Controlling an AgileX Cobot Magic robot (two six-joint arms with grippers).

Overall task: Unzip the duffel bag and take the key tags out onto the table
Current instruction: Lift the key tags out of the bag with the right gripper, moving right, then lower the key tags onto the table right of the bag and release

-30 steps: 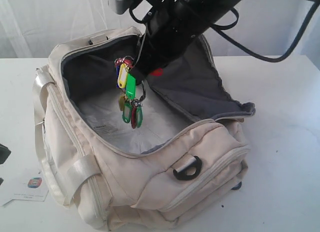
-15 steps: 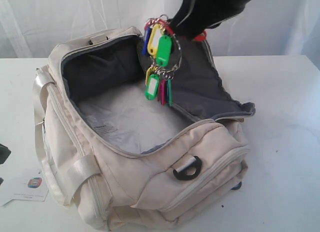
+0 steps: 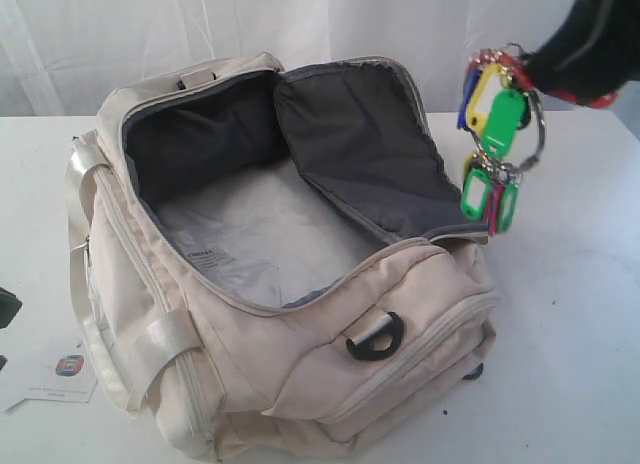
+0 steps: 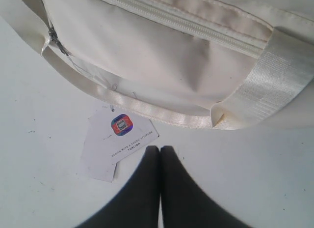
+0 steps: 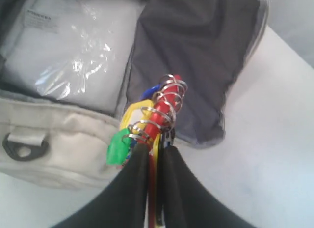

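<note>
Colourful key tags (image 3: 497,119) in right gripper (image 5: 156,148)

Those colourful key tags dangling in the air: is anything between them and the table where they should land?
Possibly. The key tags, held by the right gripper, hang about over the edge of the open flap of the duffel bag, so dropped straight down they might land on it. The table beyond that edge looks bare.

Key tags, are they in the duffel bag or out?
Out: the key tags hang from the right gripper in mid-air, near the flap edge of the open duffel bag.
</note>
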